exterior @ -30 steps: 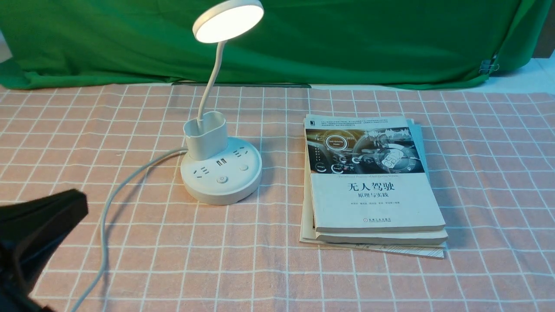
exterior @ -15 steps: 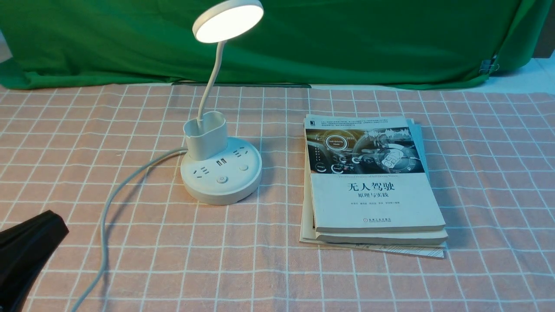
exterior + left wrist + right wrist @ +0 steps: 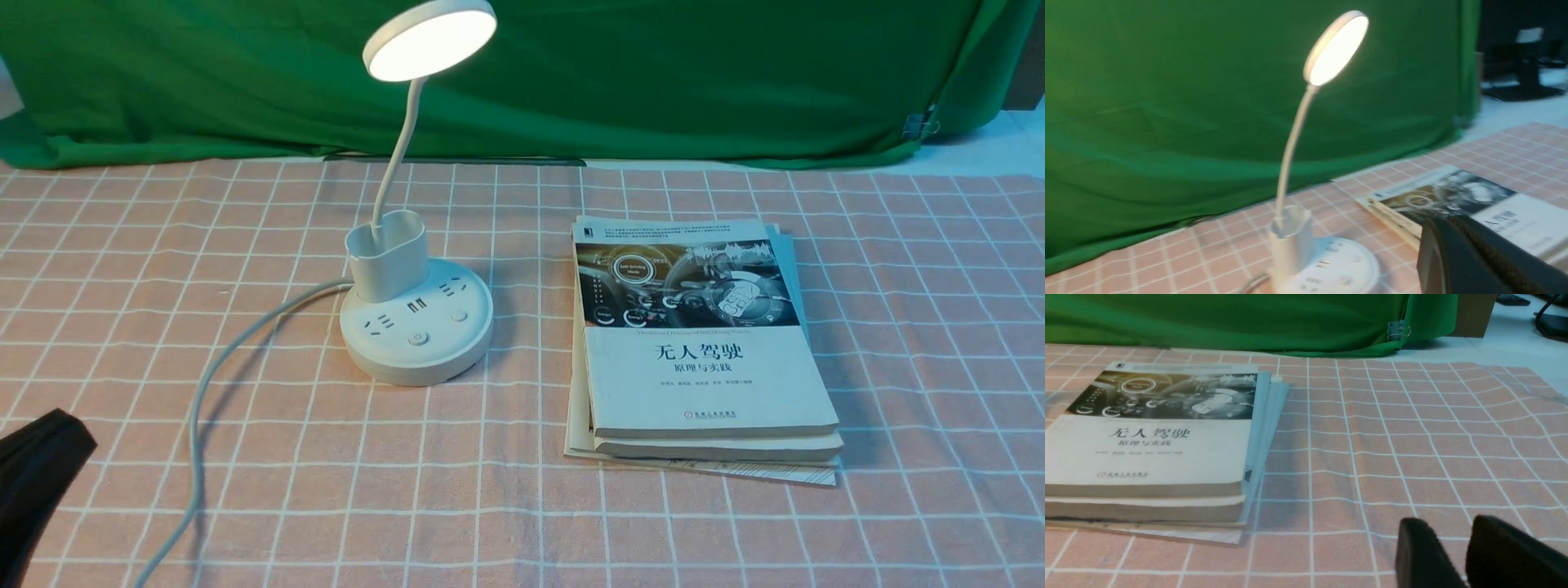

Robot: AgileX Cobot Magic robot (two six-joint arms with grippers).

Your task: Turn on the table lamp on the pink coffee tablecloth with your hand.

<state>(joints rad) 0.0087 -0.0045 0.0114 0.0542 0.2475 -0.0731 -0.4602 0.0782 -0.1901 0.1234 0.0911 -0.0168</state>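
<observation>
We see the table lamp (image 3: 416,322) lit and upright on the pink coffee tablecloth (image 3: 506,523) — forward and to the right of the left gripper's jaws, well apart from them. Our left gripper (image 3: 1447,220) has its jaws closed together, with nothing between them. Our right gripper (image 3: 1443,522) has its jaws parted, a gap of cloth showing between the fingers — released and holding nothing. The stack of books (image 3: 710,384) lies to the right of the lamp, forward and to the left of the right gripper's jaws, apart from them.
</observation>
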